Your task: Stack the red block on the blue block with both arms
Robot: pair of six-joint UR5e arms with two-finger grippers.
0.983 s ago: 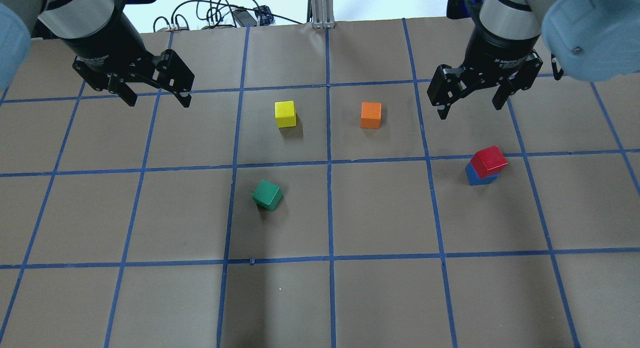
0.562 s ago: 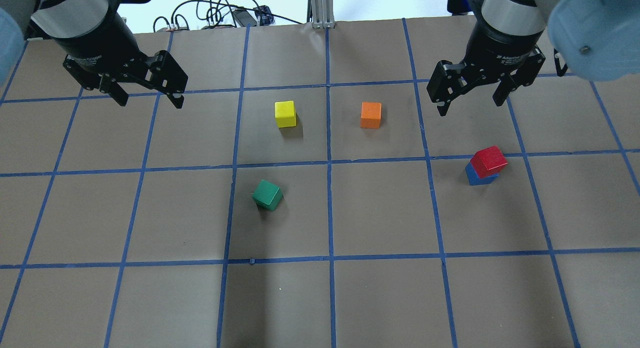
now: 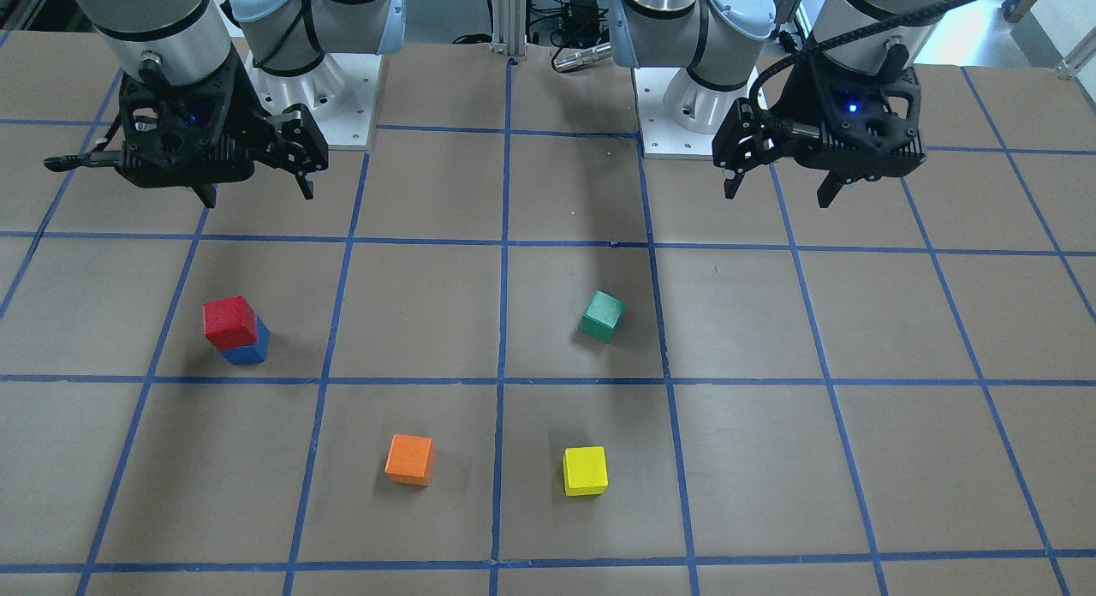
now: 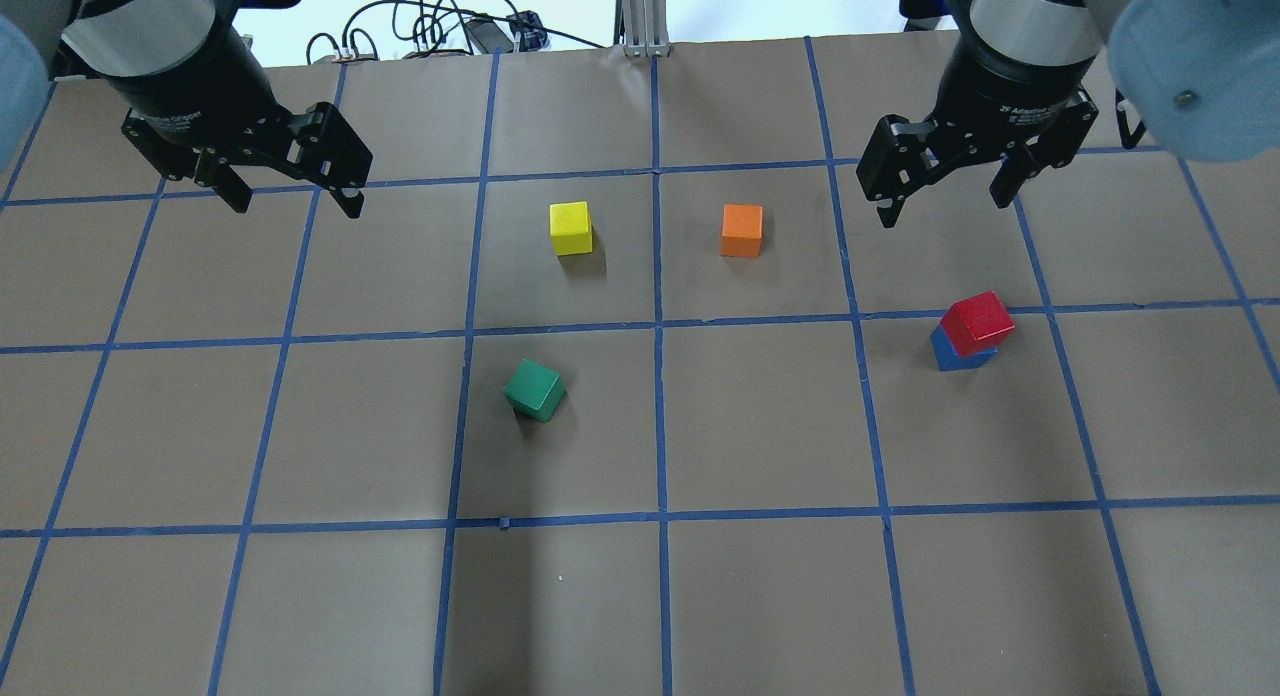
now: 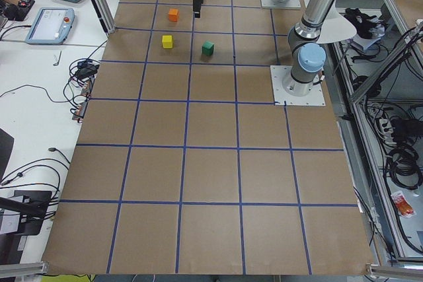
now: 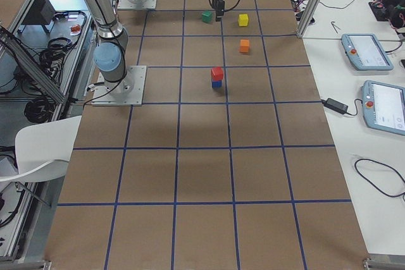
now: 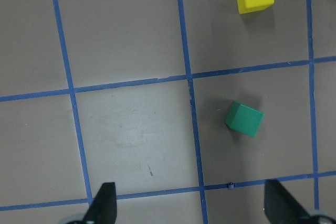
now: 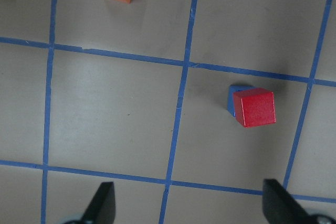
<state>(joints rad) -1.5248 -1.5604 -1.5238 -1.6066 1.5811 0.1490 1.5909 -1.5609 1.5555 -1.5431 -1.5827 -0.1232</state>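
Note:
The red block (image 4: 978, 322) sits on top of the blue block (image 4: 955, 356), turned a little and offset on it, on the table's right half. The stack also shows in the front-facing view (image 3: 229, 320) and in the right wrist view (image 8: 254, 107), where the blue block (image 8: 231, 98) peeks out beneath. My right gripper (image 4: 942, 212) is open and empty, raised and behind the stack. My left gripper (image 4: 296, 206) is open and empty, raised over the far left. Both show open in the front-facing view, right (image 3: 257, 198) and left (image 3: 777, 198).
A yellow cube (image 4: 571, 228) and an orange cube (image 4: 742, 230) stand at mid-table. A green cube (image 4: 534, 390) lies turned, nearer the robot. The brown table (image 4: 760, 596) carries a grid of blue tape. Cables lie beyond the far edge.
The open right gripper has drawn slightly away toward the far edge of the overhead view, the left only shifting left. The red-on-blue stack and the other cubes have not moved.

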